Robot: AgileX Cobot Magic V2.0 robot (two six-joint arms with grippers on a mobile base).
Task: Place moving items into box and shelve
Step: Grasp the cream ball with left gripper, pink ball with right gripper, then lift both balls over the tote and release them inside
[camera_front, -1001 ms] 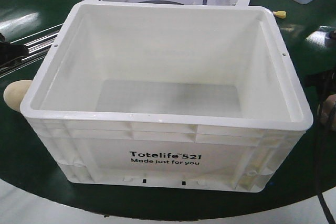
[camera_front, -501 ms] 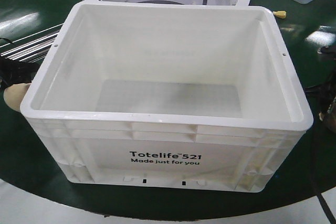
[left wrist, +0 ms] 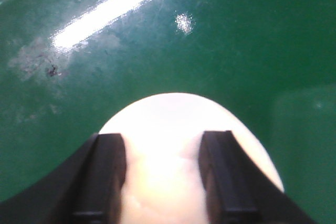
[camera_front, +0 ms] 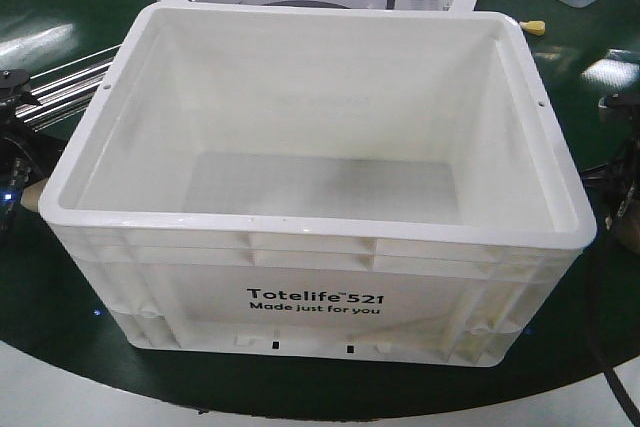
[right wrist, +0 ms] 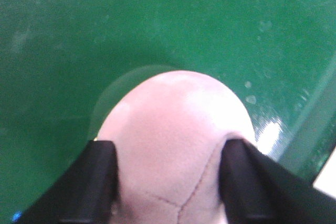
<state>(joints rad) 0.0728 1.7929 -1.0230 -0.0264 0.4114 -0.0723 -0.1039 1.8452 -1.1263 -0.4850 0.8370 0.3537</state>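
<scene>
As they are seeming light but slippery, left claw [left wrist: 163, 140] is pinching yellow lump [left wrist: 168, 116] and right claw [right wrist: 168, 148] pink lump [right wrist: 173, 108], at 3 and 9 o'clock.

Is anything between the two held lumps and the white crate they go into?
Only the side walls of the crate; the pale lump and pinkish lump are held outside them. Its top is open.

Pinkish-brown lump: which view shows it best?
Right wrist view: the pinkish-brown lump fills the frame between the right tool's fingers. Front view barely shows it beside the crate; left wrist view, not at all.
</scene>
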